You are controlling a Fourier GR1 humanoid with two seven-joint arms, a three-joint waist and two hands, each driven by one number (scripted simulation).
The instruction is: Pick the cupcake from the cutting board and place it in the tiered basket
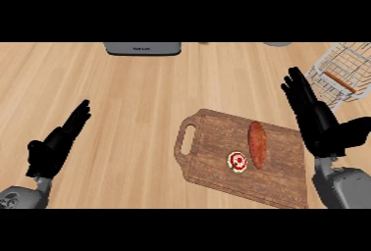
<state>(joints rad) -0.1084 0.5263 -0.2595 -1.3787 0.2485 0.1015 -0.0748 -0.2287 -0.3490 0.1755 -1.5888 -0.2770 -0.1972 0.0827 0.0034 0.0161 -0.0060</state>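
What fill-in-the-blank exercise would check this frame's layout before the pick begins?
1. The cupcake sits on the ____, beside a sausage.
2. The tiered basket stands at the view's upper ____ corner.
3. The right robot hand holds ____, its fingers straight.
4. The left robot hand shows near the view's ____ edge, open.

Missing words: cutting board; right; nothing; left

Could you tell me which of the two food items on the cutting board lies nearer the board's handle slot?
The cupcake, small and round with red-and-white top, lies nearer the handle slot on the cutting board; the long reddish sausage lies beyond it, toward the right hand.
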